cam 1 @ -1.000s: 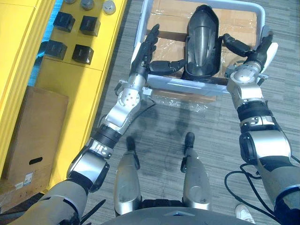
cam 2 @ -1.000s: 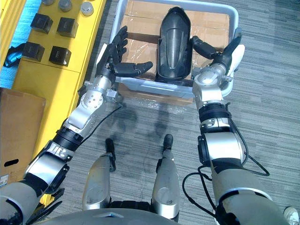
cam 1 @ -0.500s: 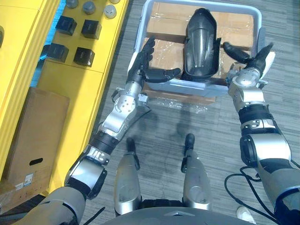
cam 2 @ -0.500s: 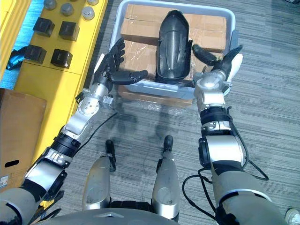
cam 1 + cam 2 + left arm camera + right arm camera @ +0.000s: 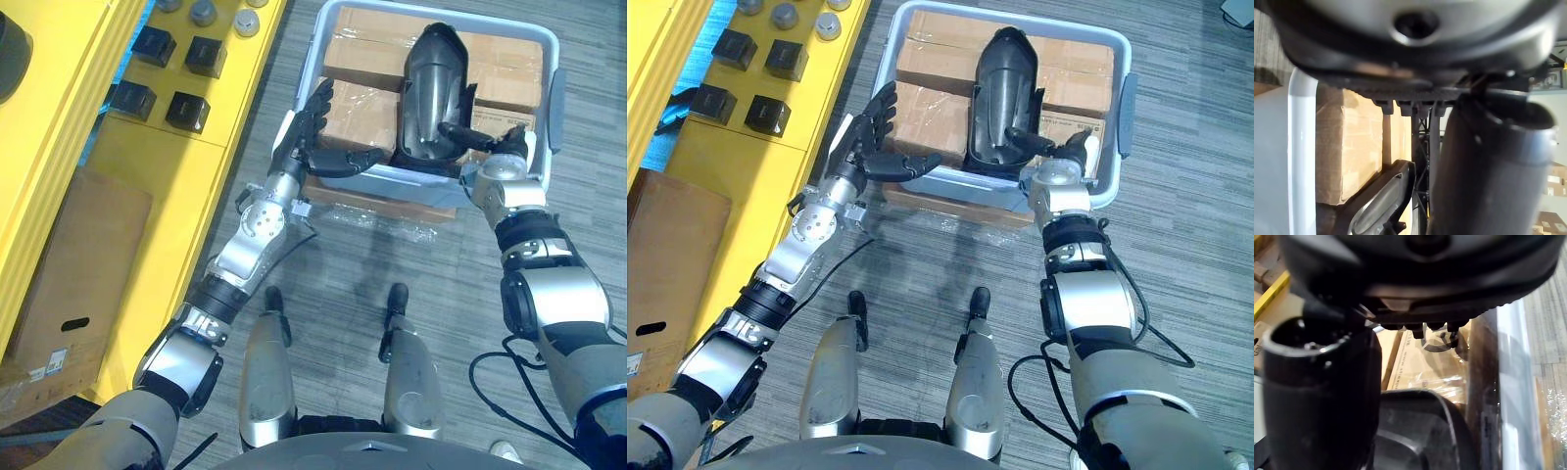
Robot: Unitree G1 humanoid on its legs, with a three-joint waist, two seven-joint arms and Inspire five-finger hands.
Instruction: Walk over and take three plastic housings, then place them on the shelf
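- A black housing lies lengthwise on wrapped cardboard boxes inside a pale grey bin that stands on the carpeted floor
- The left hand hovers over the bin's near left corner with its fingers straight and spread; its thumb reaches along the near rim towards the housing but stops short of it, and the hand holds nothing
- The right hand sits at the housing's near right side, inside the bin's near right corner, with its thumb laid across the housing's lower edge; whether the hand is clamped on the housing cannot be told
- In the right wrist view, the housing's dark curved shell shows just past the thumb, with the film-wrapped boxes behind it
- A sheet of clear film juts out on the floor from under the bin's near side
- To the left of the bin, a yellow table carries four small black blocks in two rows, with grey round pieces beyond them
- A brown carton stands against the table's near end
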